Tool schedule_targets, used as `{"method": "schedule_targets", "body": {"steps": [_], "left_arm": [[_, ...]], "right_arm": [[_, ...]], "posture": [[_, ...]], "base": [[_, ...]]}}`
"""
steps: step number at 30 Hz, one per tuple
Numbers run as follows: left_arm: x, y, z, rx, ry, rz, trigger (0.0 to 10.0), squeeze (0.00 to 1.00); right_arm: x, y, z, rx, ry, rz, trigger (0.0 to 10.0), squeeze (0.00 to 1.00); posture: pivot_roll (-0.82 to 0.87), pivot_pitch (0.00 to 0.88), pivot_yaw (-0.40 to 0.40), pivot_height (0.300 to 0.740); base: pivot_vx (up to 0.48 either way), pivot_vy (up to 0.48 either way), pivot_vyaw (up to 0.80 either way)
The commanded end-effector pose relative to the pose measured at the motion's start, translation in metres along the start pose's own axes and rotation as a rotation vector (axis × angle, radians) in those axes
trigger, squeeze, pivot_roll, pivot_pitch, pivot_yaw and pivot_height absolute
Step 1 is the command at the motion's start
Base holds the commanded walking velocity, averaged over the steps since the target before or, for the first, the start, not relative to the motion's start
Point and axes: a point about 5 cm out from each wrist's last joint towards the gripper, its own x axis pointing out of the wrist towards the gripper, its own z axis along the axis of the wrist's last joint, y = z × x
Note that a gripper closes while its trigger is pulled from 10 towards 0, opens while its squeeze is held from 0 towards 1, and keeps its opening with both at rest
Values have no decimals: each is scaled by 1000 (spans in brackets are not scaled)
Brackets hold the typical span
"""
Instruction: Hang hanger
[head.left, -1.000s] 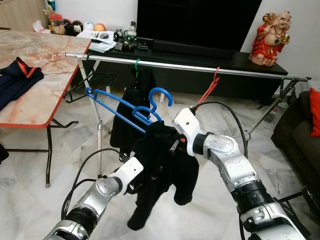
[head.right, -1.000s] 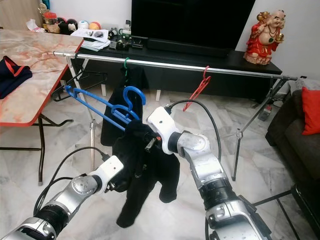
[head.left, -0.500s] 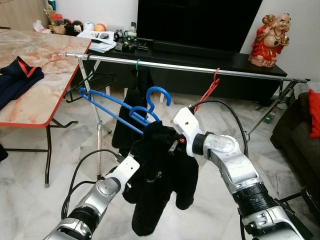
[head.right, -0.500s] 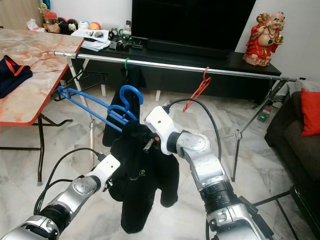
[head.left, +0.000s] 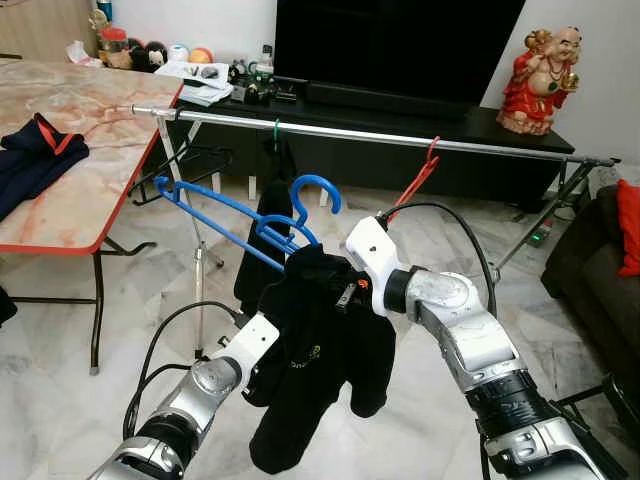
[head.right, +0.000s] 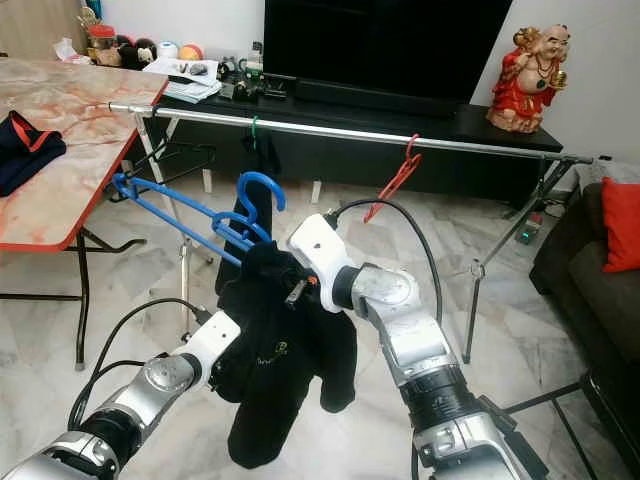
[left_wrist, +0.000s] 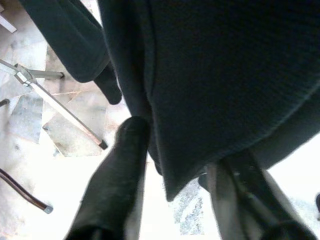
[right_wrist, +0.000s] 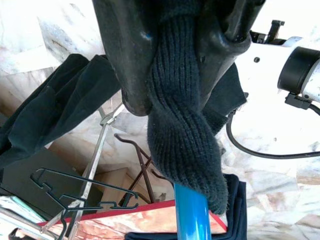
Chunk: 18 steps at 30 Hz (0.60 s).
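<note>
I see the clothes rail (head.left: 380, 134), a long silver bar across the room in front of the black TV cabinet (head.left: 480, 125), and I place everything from it. The marble-patterned surface (head.left: 70, 140) stands at the rail's left end, a dark blue garment (head.left: 35, 160) lying on it. A green hook (head.left: 276, 127) carrying dark clothing and a red hanger (head.left: 420, 180) hang on the rail; a black wire hanger (head.left: 190, 165) hangs near its left end.

The blue hanger (head.left: 250, 220) sits below and in front of the rail, not on it: bright blue plastic, tilted, its long arm pointing toward the rail's left end, its hook curling upward. A black knit garment (head.left: 320, 370) drapes from it, a sleeve wrapped over one end.

The right gripper (right_wrist: 175, 60) has its jaws clamped on the sleeve-covered hanger. The left gripper (left_wrist: 180, 165) is at the garment's left side, jaws narrowly apart with the fabric edge between the fingers (left_wrist: 120, 175)
</note>
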Motion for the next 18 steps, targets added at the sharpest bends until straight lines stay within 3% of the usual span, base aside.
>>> {"method": "schedule_targets", "body": {"steps": [1, 18], "left_arm": [[1, -1, 4, 0, -14, -10, 0, 0], [1, 3, 4, -22, -27, 25, 0, 0]], "right_arm": [[-4, -1, 14, -33, -51, -9, 0, 0], [-5, -1, 12, -38, -37, -9, 0, 0]], "posture": [[80, 0, -125, 740], [78, 0, -125, 740]], "base": [[0, 0, 0], [0, 0, 0]]}}
